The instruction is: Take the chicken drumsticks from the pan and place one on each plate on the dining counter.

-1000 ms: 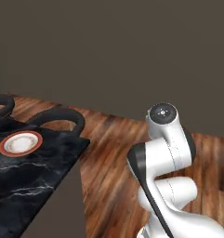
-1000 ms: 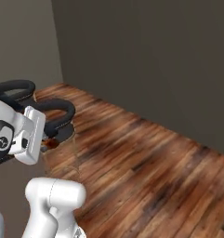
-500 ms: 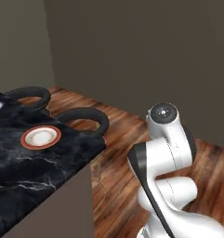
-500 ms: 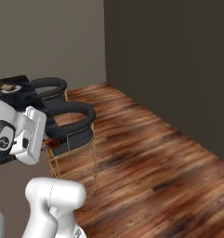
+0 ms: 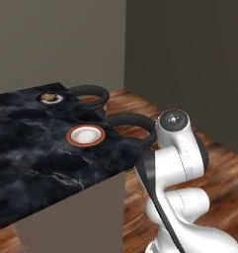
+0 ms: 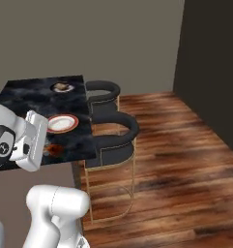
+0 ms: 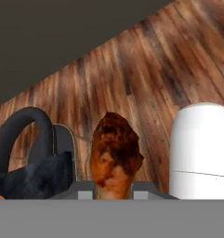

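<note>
One glossy orange-brown drumstick (image 7: 114, 155), dark-mottled, in the claw (image 7: 113, 188).

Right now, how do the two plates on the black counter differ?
The near plate shows a bare white centre; the far plate carries a brownish piece of food. The near plate sits by the counter's stool-side edge, the far plate near its far corner. Both are round, but only the near one has an orange-brown rim.
</note>
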You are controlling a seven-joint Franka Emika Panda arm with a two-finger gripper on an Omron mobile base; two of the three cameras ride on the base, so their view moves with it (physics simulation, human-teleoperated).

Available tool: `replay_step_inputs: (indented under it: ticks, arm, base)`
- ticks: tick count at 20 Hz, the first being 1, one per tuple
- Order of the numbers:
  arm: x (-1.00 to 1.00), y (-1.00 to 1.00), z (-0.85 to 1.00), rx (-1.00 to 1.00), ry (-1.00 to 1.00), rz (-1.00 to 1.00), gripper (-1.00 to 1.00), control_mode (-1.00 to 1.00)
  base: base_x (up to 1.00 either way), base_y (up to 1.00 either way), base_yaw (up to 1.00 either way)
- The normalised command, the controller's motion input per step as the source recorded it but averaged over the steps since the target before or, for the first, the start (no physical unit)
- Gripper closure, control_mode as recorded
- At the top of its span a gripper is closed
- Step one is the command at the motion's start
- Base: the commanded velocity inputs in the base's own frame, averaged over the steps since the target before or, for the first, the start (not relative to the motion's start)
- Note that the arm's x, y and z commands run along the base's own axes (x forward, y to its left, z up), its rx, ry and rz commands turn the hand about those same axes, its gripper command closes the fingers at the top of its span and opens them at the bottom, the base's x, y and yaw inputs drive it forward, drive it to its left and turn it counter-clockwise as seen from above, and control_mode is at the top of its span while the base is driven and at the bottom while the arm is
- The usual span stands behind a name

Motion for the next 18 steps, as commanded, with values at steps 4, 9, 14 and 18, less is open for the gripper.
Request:
replay_step_inputs:
  ticks: [4, 9, 14, 18]
  arm:
    - [0.0, 0.0, 0.0, 0.0, 0.0, 0.0, 1.0, 1.0]
    - [0.0, 0.0, 0.0, 0.0, 0.0, 0.0, 1.0, 1.0]
    - [0.0, 0.0, 0.0, 0.0, 0.0, 0.0, 1.0, 1.0]
    - [0.0, 0.0, 0.0, 0.0, 0.0, 0.0, 1.0, 1.0]
  base:
    - [0.58, -0.19, 0.57]
    - [0.53, -0.21, 0.57]
    - [0.52, -0.29, 0.55]
    - [0.43, -0.3, 0.53]
